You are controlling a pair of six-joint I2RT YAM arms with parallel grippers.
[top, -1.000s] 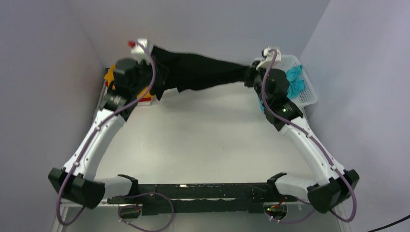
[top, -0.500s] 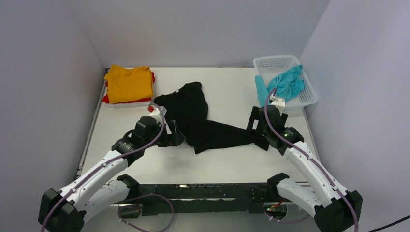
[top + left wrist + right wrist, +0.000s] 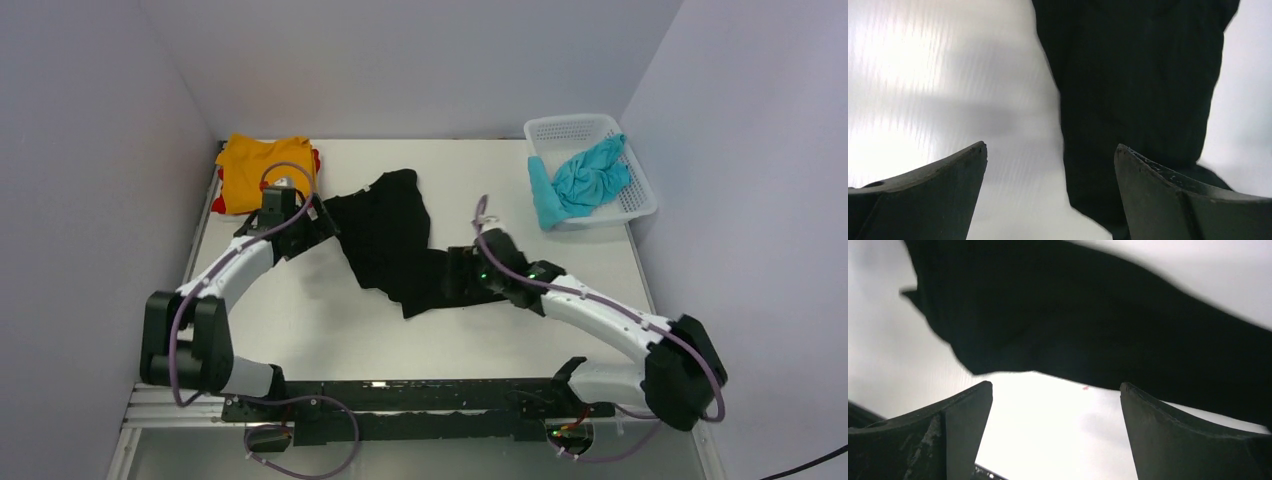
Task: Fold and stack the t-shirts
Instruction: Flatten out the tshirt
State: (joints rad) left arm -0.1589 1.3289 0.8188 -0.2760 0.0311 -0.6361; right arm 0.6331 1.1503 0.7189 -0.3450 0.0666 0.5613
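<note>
Top external: turquoise t-shirt [image 3: 588, 178] overhangs the basket [image 3: 566, 122].

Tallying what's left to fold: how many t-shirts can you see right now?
4: the black cloth t-shirt spread mid-table; the folded orange t-shirt far left, atop a red t-shirt; the turquoise t-shirt crumpled in the white plastic lattice basket. Others may be hidden beneath.
</note>
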